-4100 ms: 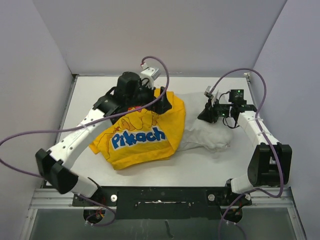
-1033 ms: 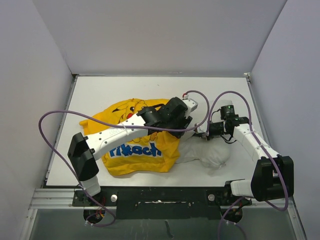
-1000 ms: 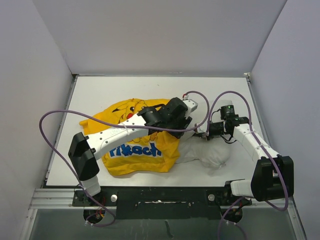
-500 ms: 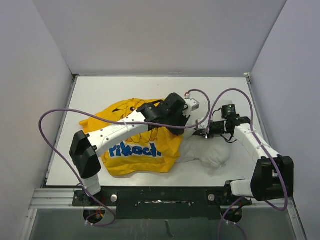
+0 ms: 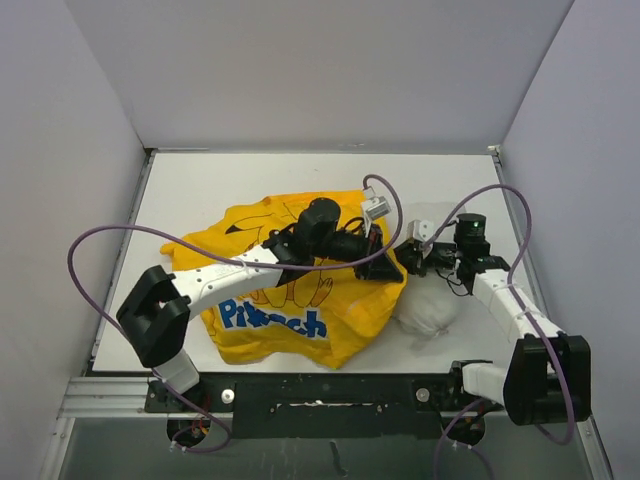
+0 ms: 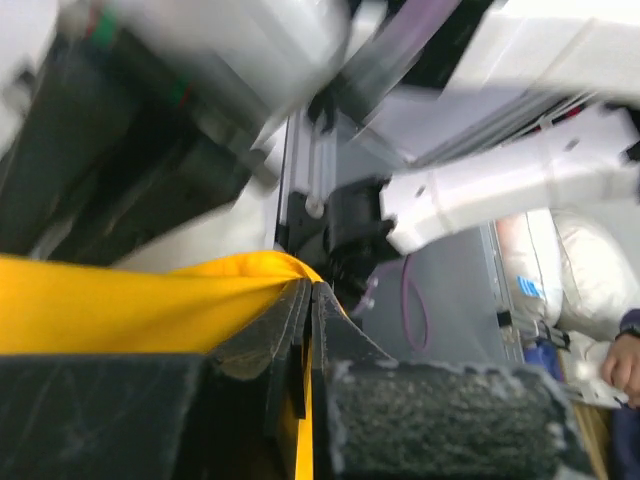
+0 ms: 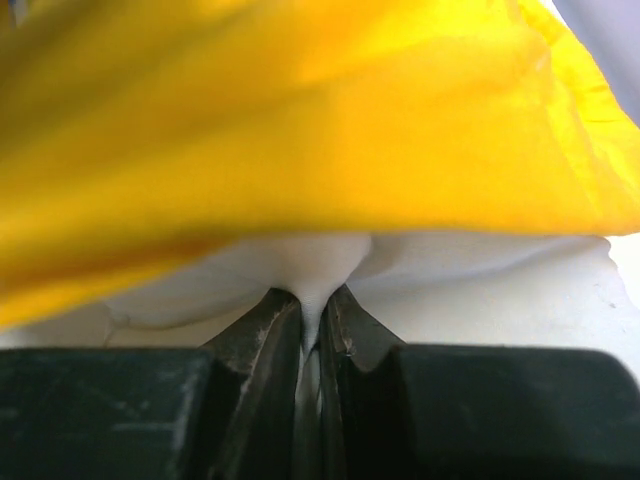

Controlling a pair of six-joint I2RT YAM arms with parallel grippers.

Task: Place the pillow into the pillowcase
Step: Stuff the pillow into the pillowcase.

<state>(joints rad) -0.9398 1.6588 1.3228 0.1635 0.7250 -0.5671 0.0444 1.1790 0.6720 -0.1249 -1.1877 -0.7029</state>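
Overhead view: the bright yellow printed fabric pillowcase [image 5: 350,310] lies across the centre of the white table [image 5: 200,185]. It covers only the left part of the plump white fabric pillow [image 5: 432,312], most of which lies bare on the right. The left gripper [image 6: 306,298] is pinched tight on the pillowcase's yellow edge. The right gripper [image 7: 312,318] is pinched on a fold of the pillow, just under the yellow cloth.

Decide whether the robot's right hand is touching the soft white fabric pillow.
Touching. The right wrist view shows the right hand shut on a fold of the white pillow, under the yellow fabric pillowcase.
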